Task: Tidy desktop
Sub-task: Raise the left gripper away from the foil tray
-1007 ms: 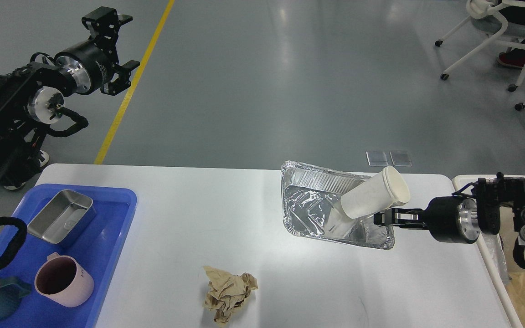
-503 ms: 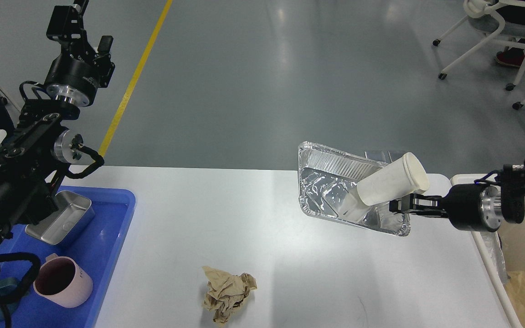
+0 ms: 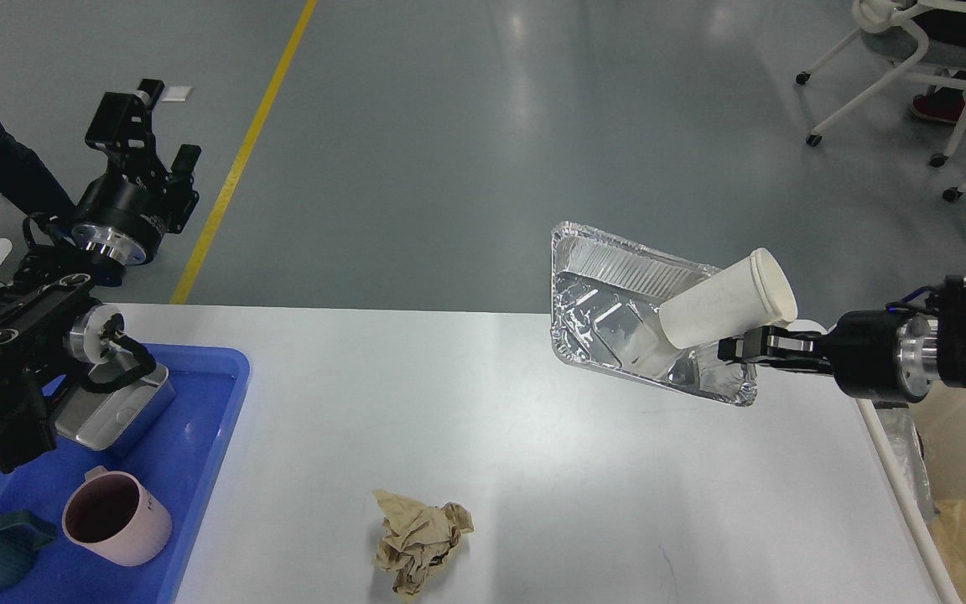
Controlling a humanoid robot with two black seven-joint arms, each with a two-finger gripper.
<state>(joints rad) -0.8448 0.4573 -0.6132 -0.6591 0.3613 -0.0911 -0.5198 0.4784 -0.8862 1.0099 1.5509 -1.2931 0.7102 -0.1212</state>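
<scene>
Right gripper (image 3: 728,350): fingers pressed together on the near right rim of the foil tray (image 3: 617,323), holding it tilted in the air, clear of the desktop.
Left gripper (image 3: 135,126): raised over the floor beyond the desktop's far left corner; fingers spread apart, nothing between them.
Foil tray: open side faces the camera; far edge higher than the gripped edge; it hangs over the desktop's far right part.
Paper cup (image 3: 726,300): white, lying on its side inside the foil tray, mouth pointing up and right, past the tray's right rim.
Desktop (image 3: 483,419): white, fills the lower middle of the view, from the blue tray on the left to the bin on the right.
Paper wad (image 3: 420,541): brown, crumpled, resting on the desktop near its front edge, well apart from both grippers.
Blue tray (image 3: 198,436): sits on the desktop's left end.
Steel box (image 3: 114,411): in the blue tray's far part, partly hidden by the left arm.
Pink mug (image 3: 114,518): in the blue tray, nearer than the steel box, opening facing the camera.
Bin (image 3: 890,445): pale rim just beside the desktop's right edge.
</scene>
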